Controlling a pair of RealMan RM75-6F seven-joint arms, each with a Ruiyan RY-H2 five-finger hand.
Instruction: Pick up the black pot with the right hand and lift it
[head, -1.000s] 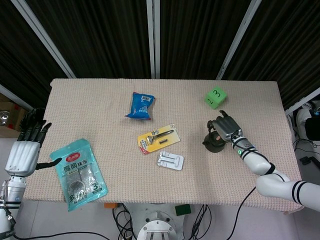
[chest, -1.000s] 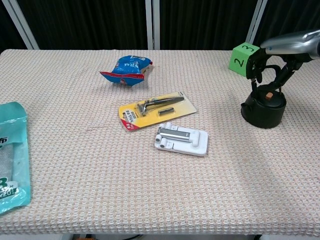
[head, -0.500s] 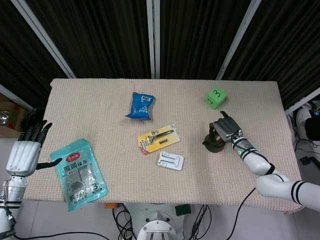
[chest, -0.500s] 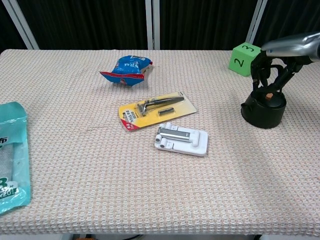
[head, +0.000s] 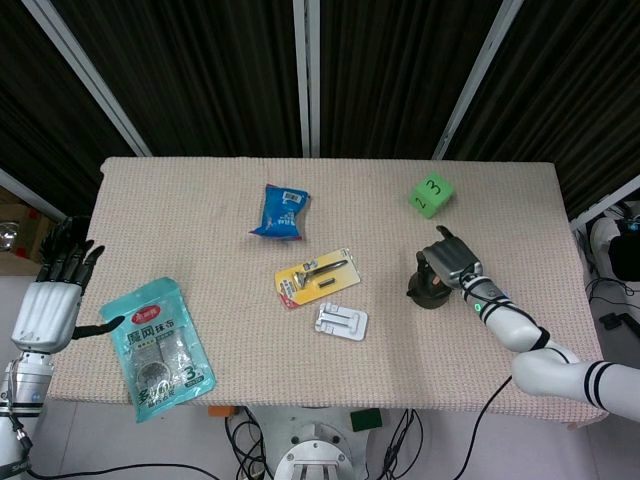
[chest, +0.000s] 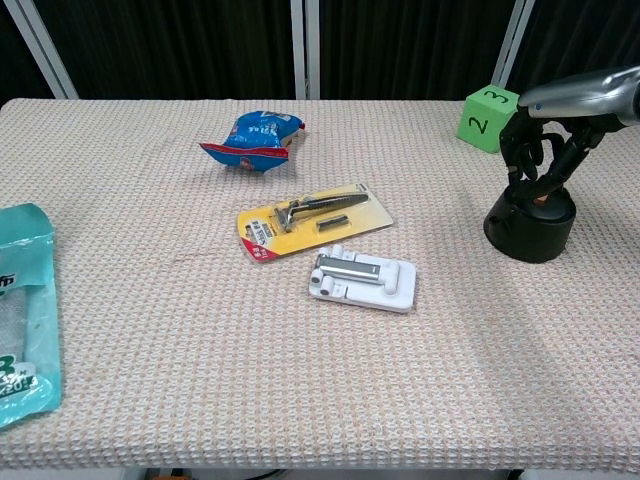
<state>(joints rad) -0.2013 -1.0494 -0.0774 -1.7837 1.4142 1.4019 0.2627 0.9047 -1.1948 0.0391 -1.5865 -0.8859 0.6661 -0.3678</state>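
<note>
Left hand (head: 48, 300): one, off the left edge of the surface (head: 200, 200), fingers spread, empty, thumb tip near the teal pouch. It is well apart from the task's thing and plays no part in the coming move.

Teal pouch (head: 157, 346): one, flat, at the near left corner, overhanging the front edge.

Blue snack packet (head: 281, 211): one, toward the far middle, lying crumpled.

Carded razor (head: 317, 277): one, on a yellow backing card, long axis running diagonally, near the centre.

White clip-like bracket (head: 341, 321): one, just in front of the razor card, apart from it.

Green die (head: 432, 194): one, marked 3 on top and 2 on the near face in the chest view, at the far right, behind the pot and apart from it.

Black pot (head: 428, 289): one, upright on the right part of the surface, its spout pointing toward the robot's left.

Right hand (head: 452, 259): one, directly over the pot's top, the arm reaching in from the near right. In the chest view its fingers (chest: 527, 152) curl down onto the top of the pot (chest: 530, 224), apparently around the handle or lid knob. Whether the hold is firm cannot be told; the pot's base appears to rest on the surface.

Governing relation: the pot lies straight beneath the right hand, so the lift is judged to be vertical, once the hold is secure.
</note>
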